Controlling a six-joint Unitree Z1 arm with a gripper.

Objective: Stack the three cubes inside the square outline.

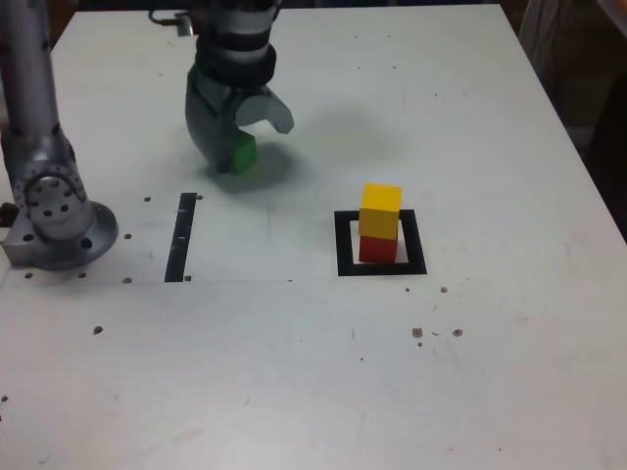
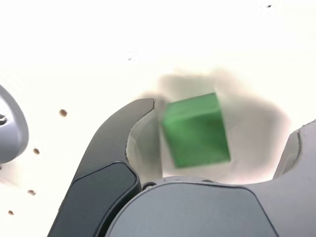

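White table (image 1: 490, 392), tape outline (image 1: 343, 245) holding yellow cube (image 1: 380, 210) atop red cube (image 1: 377, 249). Gripper (image 1: 240, 132) well apart from outline, spread around green cube (image 1: 239, 154), not pinching.

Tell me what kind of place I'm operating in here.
Most likely a lab test bench: a white table with drilled holes, a black tape square outline and tape strip as markers, and coloured cubes. The arm's base sits on the tabletop.

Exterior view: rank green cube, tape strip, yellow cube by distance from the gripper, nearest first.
1. green cube, between the open fingers of the gripper.
2. tape strip, below the gripper, toward the exterior view's left.
3. yellow cube, atop the red cube, toward the exterior view's right.
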